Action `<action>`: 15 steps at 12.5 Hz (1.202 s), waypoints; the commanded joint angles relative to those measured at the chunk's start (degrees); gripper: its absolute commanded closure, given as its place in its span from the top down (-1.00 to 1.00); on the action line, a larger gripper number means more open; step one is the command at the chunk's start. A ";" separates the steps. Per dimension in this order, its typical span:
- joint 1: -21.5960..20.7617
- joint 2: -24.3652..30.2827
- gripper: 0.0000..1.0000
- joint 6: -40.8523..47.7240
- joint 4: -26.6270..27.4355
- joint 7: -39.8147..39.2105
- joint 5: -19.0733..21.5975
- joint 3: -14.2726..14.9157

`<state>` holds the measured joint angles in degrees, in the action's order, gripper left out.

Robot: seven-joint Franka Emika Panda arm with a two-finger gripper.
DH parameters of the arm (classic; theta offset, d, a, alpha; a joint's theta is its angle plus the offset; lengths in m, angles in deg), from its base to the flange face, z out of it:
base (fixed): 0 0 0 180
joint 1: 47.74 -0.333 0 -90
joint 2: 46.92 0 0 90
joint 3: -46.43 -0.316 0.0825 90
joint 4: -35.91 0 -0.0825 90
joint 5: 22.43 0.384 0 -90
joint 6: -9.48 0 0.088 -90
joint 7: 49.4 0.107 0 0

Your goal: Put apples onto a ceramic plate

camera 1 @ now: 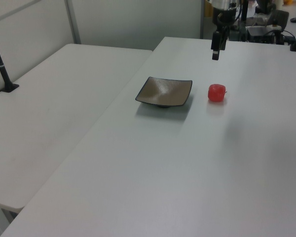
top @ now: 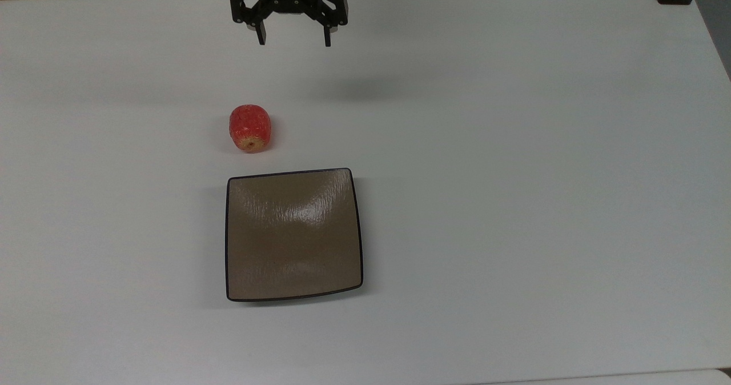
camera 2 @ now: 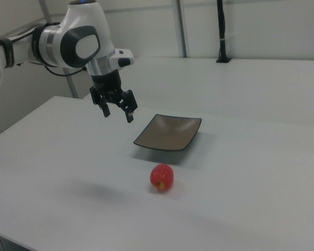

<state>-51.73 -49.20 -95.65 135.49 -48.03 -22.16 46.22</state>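
The apple (top: 250,128) lay on its side on the table (top: 514,145), its tan-yellow end turned toward the ceramic plate (top: 293,234), so that its long axis ran roughly from the gripper's side toward the plate. It rested below the gripper (top: 294,41) and well apart from it, offset toward the top view's left and toward the plate; nothing stood between them. In the right view, the apple (camera 2: 161,177) sat lower in frame than the raised gripper (camera 2: 118,114), with open air between the two. The gripper hung above the table with its fingers spread wide and nothing between them. The plate lay just beyond the apple from the gripper, near it but not touching, and bare. The coming move would likely call for a descent toward the apple, with the fingers straddling its shorter width.
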 commanded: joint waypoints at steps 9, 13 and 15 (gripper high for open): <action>0.99 0.09 1.00 -0.77 0.26 0.29 -0.36 0.65; 3.28 -2.28 1.00 -8.40 1.13 0.38 -0.54 3.80; 3.19 -3.95 1.00 -13.68 4.03 0.03 -1.32 6.00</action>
<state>-48.04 -51.54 -103.63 136.33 -48.03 -22.30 50.22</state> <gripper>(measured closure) 0.000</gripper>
